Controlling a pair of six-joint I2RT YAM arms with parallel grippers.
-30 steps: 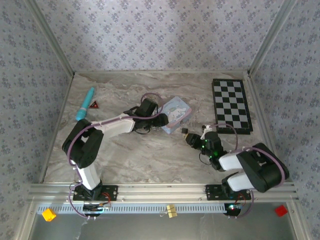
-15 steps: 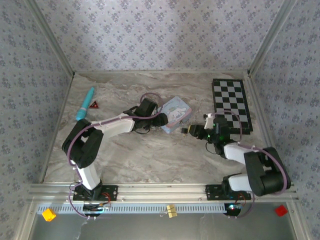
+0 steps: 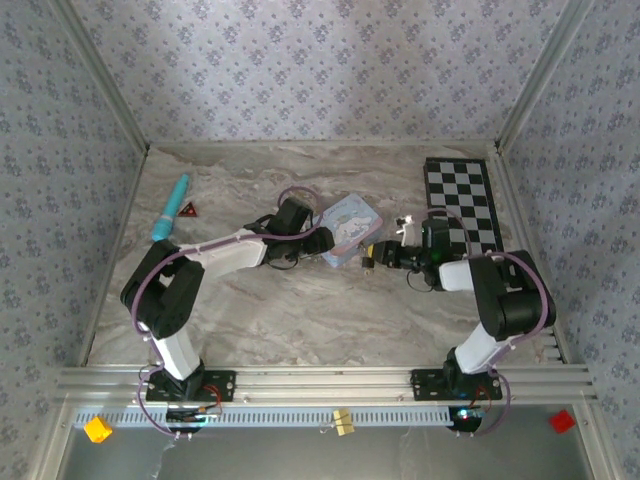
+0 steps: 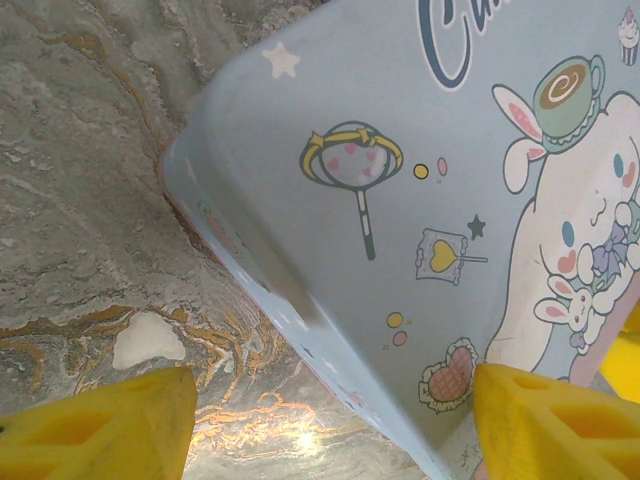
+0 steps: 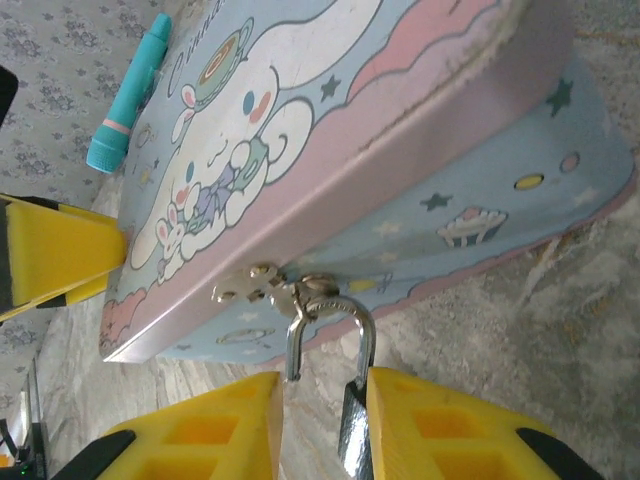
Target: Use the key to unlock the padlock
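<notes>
Bare marble table (image 3: 260,320) spans the near half, open room for passage. A pale blue cartoon tin (image 3: 350,222) blocks the centre, hemmed by left gripper (image 3: 320,240) and right gripper (image 3: 372,257). Far right is a checkerboard (image 3: 462,210); far left a teal marker (image 3: 170,207).

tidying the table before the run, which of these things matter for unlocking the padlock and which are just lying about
For the job: padlock, hooked on the clasp of the pale blue cartoon tin.
Just lying about: teal marker, red-and-black triangle, chessboard.
</notes>
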